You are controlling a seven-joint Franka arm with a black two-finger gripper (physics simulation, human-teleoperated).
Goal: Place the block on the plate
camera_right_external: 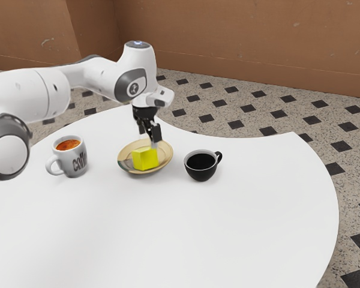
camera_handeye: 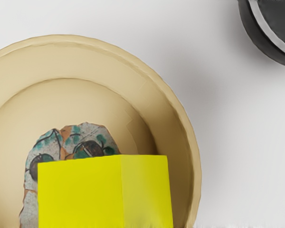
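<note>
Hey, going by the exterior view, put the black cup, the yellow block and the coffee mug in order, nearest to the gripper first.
1. Yellow block, right at the gripper.
2. Black cup, toward the exterior view's right.
3. Coffee mug, toward the exterior view's left.

Block (camera_handeye: pixel 80 194), plate (camera_handeye: pixel 173 118), cup (camera_handeye: pixel 275 26) — cropped, wrist view

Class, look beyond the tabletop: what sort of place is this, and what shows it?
Indoors, perhaps a plain dining room or café. Brown walls meet a speckled floor with dark squares, and the white table holds a coffee mug and a black cup.
</note>
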